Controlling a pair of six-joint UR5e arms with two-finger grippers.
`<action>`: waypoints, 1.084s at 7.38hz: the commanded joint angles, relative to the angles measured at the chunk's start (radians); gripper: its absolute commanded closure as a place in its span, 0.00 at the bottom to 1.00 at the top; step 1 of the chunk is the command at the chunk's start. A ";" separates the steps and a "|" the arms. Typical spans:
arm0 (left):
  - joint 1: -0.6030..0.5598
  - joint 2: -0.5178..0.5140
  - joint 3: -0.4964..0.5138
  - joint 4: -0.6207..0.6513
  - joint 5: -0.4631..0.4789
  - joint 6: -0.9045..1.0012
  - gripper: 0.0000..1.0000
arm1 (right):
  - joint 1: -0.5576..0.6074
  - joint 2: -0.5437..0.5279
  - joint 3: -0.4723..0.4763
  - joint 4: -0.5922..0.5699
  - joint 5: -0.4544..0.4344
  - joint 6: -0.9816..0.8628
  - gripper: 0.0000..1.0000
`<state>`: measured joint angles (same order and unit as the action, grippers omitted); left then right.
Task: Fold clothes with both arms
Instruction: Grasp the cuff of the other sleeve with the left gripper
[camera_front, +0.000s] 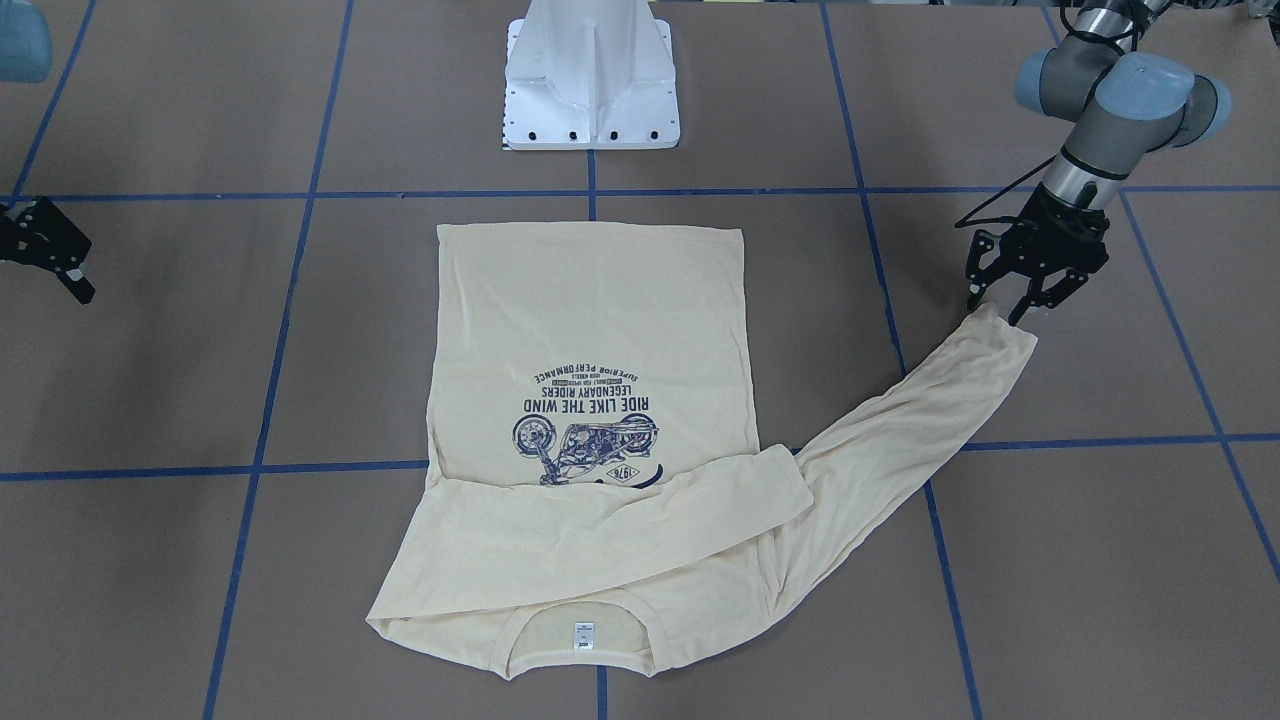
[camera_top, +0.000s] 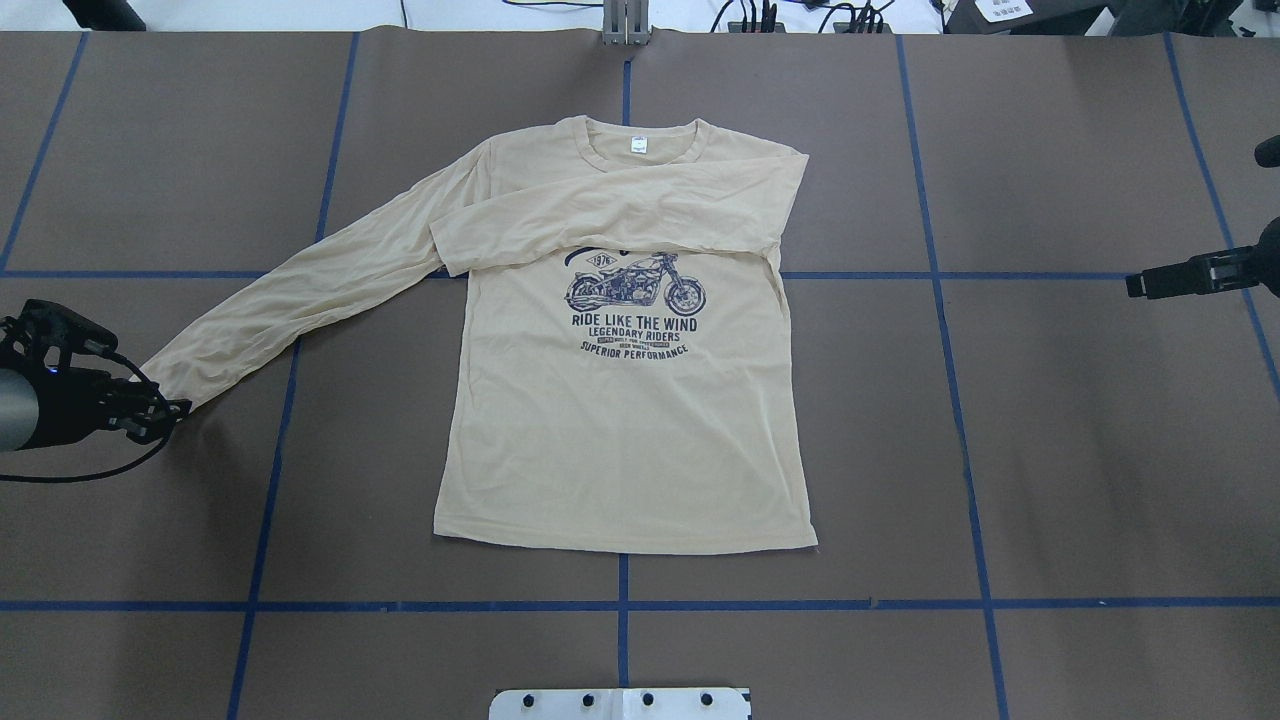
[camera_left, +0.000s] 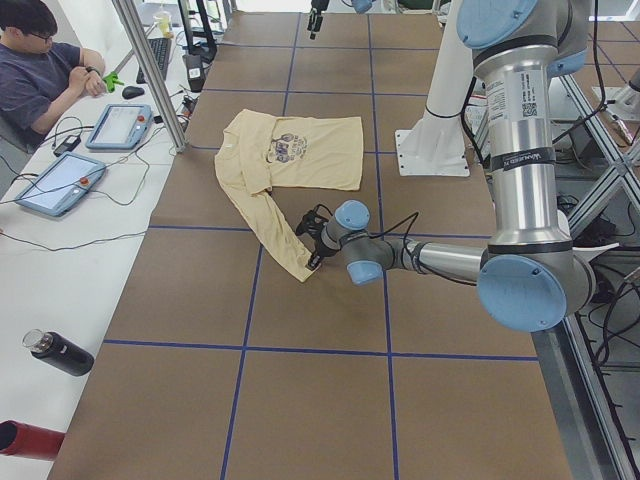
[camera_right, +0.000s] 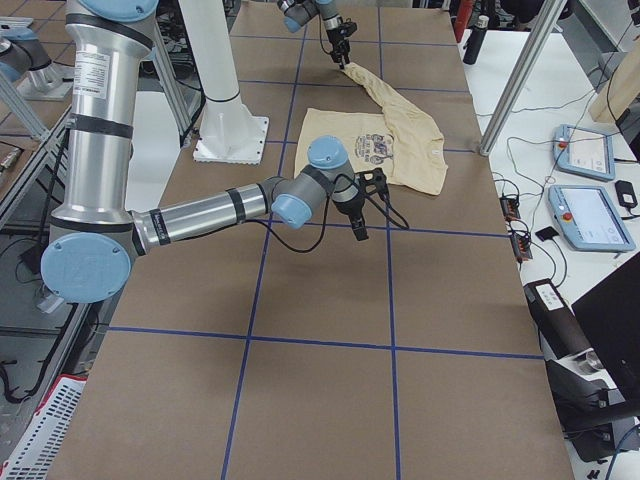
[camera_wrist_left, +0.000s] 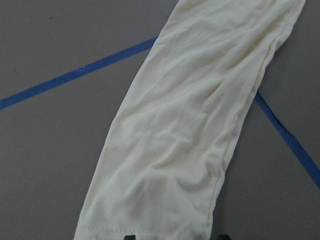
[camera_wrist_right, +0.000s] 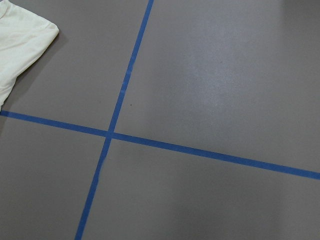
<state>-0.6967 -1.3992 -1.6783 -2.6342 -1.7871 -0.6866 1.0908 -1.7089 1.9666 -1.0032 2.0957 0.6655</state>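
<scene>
T-shirt: The pale cream long-sleeved T-shirt (camera_top: 620, 430) lay flat and front-up in the middle of the counter (camera_top: 1050, 450), its collar on the side away from the robot and its hem towards the white pedestal base (camera_front: 590, 90).
Print: The navy motorcycle print (camera_top: 635, 305) showed on the chest, its upper edge covered by cloth.
Neck label: A small white label (camera_top: 638, 146) showed inside the collar.
Folded sleeve: One sleeve (camera_top: 620, 215) lay folded across the chest, its cuff near the opposite shoulder.
Stretched sleeve: The other sleeve (camera_front: 900, 430) ran out slantwise over the counter towards the robot's left side and crossed a line of blue tape (camera_wrist_left: 75, 77).
Cuff: The cuff (camera_wrist_left: 145, 230) of that stretched sleeve rested on the counter right at the left pincer's tips.
Left pincer: The left pincer (camera_front: 995, 311) pointed down at the cuff with its fingers spread apart, and the left wrist view showed the hem lying between the two tips; it was not closed on the cloth.
Right pincer: The right pincer (camera_top: 1140, 285) hung over bare counter well apart from the shirt, on the robot's right side; I cannot tell whether its fingers were apart or together.
Right wrist view: It showed only a corner of cream cloth (camera_wrist_right: 20, 45) and crossing tape lines.
Person: A seated person (camera_left: 40, 70) was at a side desk beyond the counter, near two tablets (camera_left: 120, 125).
</scene>
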 joint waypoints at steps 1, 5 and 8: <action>0.000 0.000 0.000 -0.001 0.000 -0.001 1.00 | 0.000 0.000 0.000 0.000 0.000 0.000 0.00; -0.016 0.009 -0.088 0.040 -0.030 0.051 1.00 | 0.000 0.002 0.000 0.000 0.009 0.003 0.00; -0.078 -0.238 -0.251 0.502 -0.069 0.119 1.00 | 0.000 0.003 -0.002 0.000 0.007 0.003 0.00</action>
<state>-0.7599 -1.4984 -1.8842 -2.3224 -1.8506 -0.5864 1.0907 -1.7066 1.9662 -1.0033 2.1038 0.6687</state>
